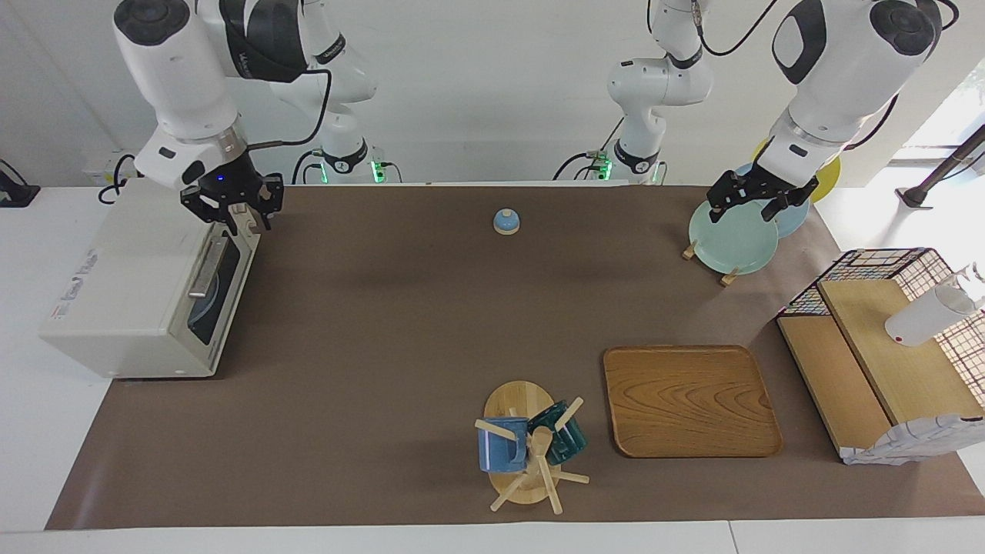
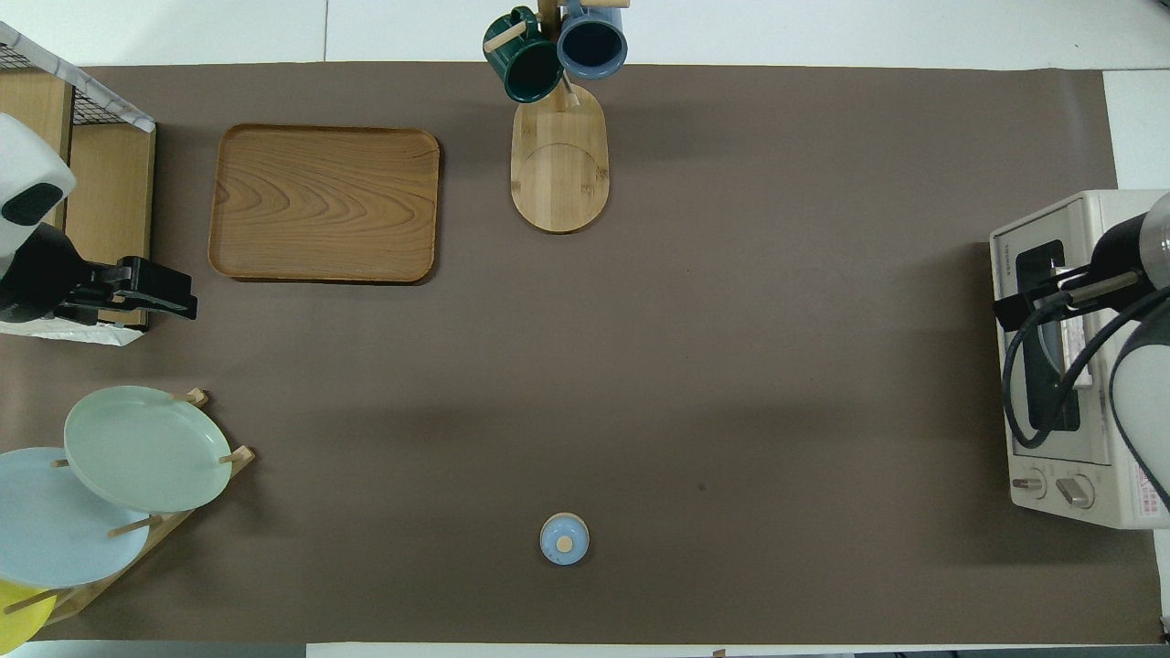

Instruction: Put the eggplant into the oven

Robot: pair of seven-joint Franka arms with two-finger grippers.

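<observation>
The oven [image 1: 131, 296] is a boxy cream-white toaster oven. It sits at the right arm's end of the tabletop, with its front facing the middle. Its dark glass door [image 1: 212, 288] is shut and has a metal bar handle [image 1: 208, 267] across it. Two round knobs [image 2: 1051, 487] sit on the front beside the door, at the end nearer the robots. The eggplant cannot be seen.
</observation>
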